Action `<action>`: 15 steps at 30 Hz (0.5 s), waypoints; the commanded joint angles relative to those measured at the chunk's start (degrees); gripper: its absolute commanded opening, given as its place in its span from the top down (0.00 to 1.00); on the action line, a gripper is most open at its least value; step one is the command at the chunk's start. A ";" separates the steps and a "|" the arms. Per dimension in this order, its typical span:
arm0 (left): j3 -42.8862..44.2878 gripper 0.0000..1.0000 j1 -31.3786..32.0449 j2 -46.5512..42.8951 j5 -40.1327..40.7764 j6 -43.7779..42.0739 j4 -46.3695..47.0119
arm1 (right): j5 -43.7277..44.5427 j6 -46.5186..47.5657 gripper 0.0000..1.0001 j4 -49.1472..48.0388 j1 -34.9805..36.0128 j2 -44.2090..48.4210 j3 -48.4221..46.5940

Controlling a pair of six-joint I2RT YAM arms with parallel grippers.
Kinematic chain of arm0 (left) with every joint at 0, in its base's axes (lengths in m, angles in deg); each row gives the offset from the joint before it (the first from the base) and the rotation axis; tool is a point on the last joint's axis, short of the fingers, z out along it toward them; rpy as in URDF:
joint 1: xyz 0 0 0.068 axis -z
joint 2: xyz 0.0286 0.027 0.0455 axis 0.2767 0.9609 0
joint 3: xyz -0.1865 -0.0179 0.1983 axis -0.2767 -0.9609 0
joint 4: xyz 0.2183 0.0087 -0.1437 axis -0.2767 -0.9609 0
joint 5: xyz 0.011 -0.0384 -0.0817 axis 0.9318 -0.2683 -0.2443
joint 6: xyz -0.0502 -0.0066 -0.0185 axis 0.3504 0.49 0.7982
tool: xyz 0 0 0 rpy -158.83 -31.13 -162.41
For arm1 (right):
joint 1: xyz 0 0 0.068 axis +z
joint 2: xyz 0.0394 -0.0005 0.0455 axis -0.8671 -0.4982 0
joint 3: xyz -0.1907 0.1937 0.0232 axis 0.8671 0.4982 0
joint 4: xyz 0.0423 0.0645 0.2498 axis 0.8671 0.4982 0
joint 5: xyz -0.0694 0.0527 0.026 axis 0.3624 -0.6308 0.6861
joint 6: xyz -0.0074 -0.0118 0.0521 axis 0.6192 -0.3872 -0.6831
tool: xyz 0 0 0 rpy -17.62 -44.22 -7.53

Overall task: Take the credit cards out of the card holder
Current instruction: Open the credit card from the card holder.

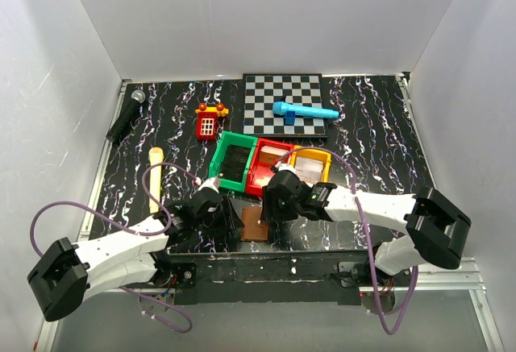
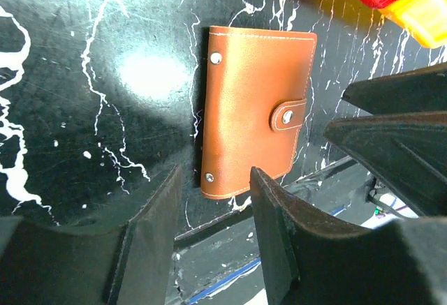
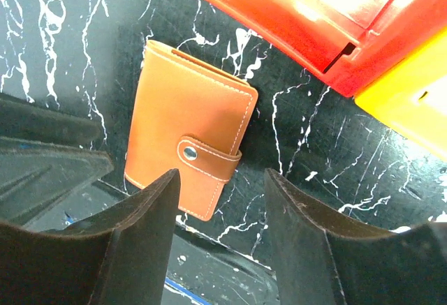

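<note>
Two pairs of fingers stand parted and empty. The left gripper [image 2: 213, 179] and right gripper [image 3: 220, 179] both hover just above the card holder [image 2: 255, 102]. It lies shut, snap strap [image 3: 209, 158] fastened, at the near edge of the table [image 1: 363, 126] between the arms, just near of the red bin [image 3: 293, 19]. Its long axis runs roughly near-to-far. Neither arm looks clearly nearer, and no credit cards show.

Left arm [image 1: 121, 249] and right arm [image 1: 377, 205] are showing white shells with chunky black joints; purple cables [image 1: 56, 205] are looping beside both; fingers [image 2: 279, 235] are looking matte black, wedge-shaped.
</note>
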 commanded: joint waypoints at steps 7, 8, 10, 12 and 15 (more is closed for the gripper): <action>4.88 0.67 0.34 4.18 4.29 -3.91 -2.03 | 3.30 3.18 0.44 4.61 5.63 -1.71 -3.85; 5.76 0.68 0.26 5.59 4.03 -4.35 -1.85 | 3.39 3.10 0.45 4.61 5.81 -2.24 -4.20; 7.00 0.69 0.26 6.92 3.50 -5.14 -1.33 | 3.48 3.10 0.45 4.70 6.33 -2.60 -4.73; 7.52 0.69 0.34 7.10 3.32 -5.58 -0.54 | 3.65 3.10 0.45 4.70 6.34 -2.86 -4.99; 7.44 0.69 0.26 7.10 2.88 -6.20 0.87 | 3.22 3.10 0.45 4.70 6.42 -3.82 -5.26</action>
